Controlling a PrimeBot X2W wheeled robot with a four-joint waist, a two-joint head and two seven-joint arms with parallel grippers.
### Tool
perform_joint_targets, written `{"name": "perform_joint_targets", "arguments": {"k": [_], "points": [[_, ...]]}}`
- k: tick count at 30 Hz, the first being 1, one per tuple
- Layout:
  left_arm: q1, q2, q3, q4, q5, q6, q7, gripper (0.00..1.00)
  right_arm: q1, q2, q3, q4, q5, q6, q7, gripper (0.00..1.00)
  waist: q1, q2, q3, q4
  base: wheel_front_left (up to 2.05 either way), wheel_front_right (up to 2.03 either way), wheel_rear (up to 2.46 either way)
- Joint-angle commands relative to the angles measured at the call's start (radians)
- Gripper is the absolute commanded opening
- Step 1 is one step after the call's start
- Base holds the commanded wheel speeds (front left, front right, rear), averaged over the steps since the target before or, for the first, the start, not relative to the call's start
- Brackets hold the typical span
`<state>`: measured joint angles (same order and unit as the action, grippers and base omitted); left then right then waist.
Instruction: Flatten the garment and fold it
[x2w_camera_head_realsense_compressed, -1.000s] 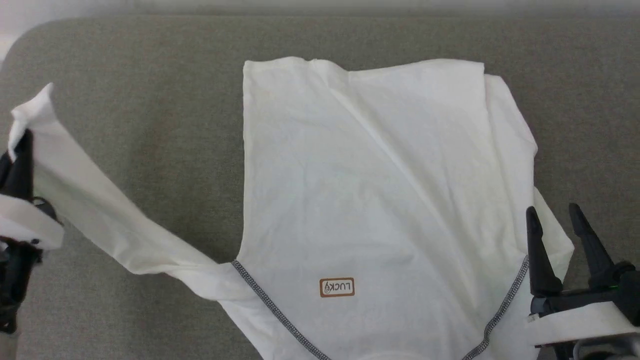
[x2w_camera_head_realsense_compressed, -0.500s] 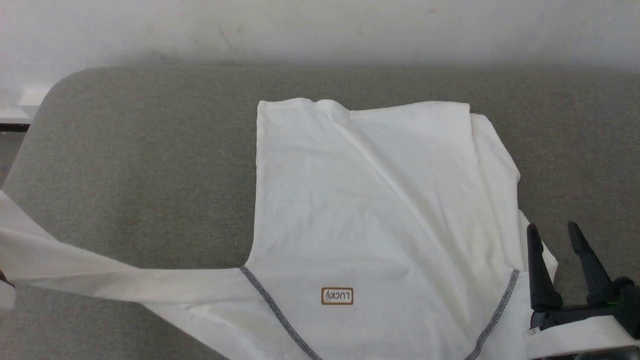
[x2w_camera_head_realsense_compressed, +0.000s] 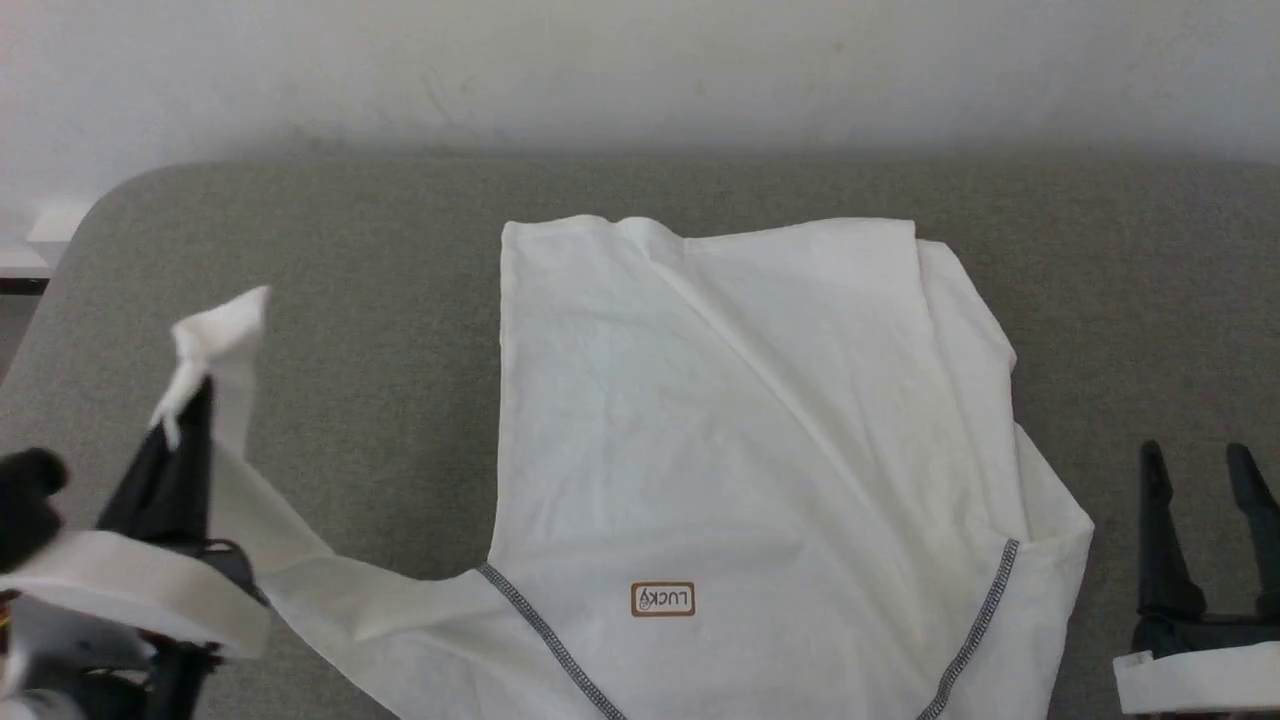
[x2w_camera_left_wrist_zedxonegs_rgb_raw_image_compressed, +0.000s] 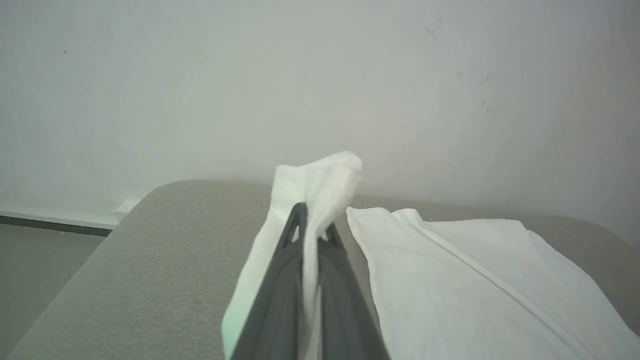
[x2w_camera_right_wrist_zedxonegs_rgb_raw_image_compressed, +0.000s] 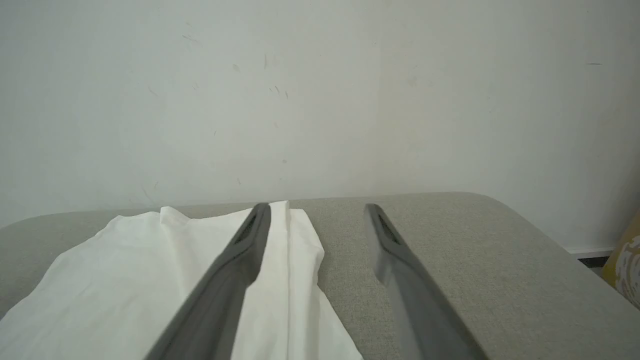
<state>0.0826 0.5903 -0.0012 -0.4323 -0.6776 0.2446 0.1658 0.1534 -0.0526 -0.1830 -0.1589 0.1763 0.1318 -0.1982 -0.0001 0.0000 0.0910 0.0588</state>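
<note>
- White thin-fabric long-sleeved shirt (x2w_camera_head_realsense_compressed: 740, 430) lies spread on the grey woven padded surface (x2w_camera_head_realsense_compressed: 330, 300), with its neckline near, its hem far and a small brown label (x2w_camera_head_realsense_compressed: 662, 599) below the collar.
- The left gripper (x2w_camera_head_realsense_compressed: 195, 400) is pinched tight on the cuff (x2w_camera_head_realsense_compressed: 220, 325) of the left sleeve (x2w_camera_head_realsense_compressed: 330, 590), held raised at the left, probably to carry it across the body as a fold.
- The right gripper (x2w_camera_head_realsense_compressed: 1197, 455) is empty with its jaws apart, just right of the shirt, seemingly waiting.
- The shirt's right side looks tucked in already.
</note>
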Motion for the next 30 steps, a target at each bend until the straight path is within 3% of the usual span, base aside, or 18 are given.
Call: {"name": "perform_joint_targets", "arguments": {"k": [1,5,9,16,21,30], "points": [[-0.036,-0.015,-0.043,-0.016,0.021,0.001,0.010,0.00,0.008,0.002,-0.012,-0.012,-0.003,-0.001,0.004,1.00,0.0001,0.0000,0.004,-0.002,0.00,0.00,0.00],[-0.140,-0.074,-0.223,-0.037,0.084,-0.019,0.053,0.00,-0.003,0.002,-0.045,-0.032,-0.007,-0.001,0.011,1.00,0.0001,0.0000,0.016,-0.007,0.00,0.00,0.00],[-0.263,-0.174,-0.416,-0.008,0.128,-0.066,0.099,0.00,-0.009,0.002,-0.064,-0.057,-0.006,-0.001,0.020,1.00,0.0001,0.0000,0.032,-0.015,0.00,0.00,0.00],[-0.432,-0.371,-0.717,0.200,0.199,-0.182,0.148,0.00,-0.031,0.002,-0.078,-0.081,-0.002,-0.001,0.022,1.00,0.0001,0.0000,0.080,-0.048,0.00,0.00,0.00],[-0.491,-0.464,-0.845,0.402,0.233,-0.242,0.156,0.00,-0.047,0.002,-0.077,-0.089,0.000,-0.001,0.021,1.00,0.0001,0.0000,0.119,-0.091,0.00,0.00,0.00],[-0.530,-0.516,-0.968,0.698,0.266,-0.301,0.131,0.00,-0.072,0.002,-0.056,-0.078,0.006,-0.001,0.010,1.00,0.0001,0.0000,0.188,-0.157,0.00,0.00,0.00]]}}
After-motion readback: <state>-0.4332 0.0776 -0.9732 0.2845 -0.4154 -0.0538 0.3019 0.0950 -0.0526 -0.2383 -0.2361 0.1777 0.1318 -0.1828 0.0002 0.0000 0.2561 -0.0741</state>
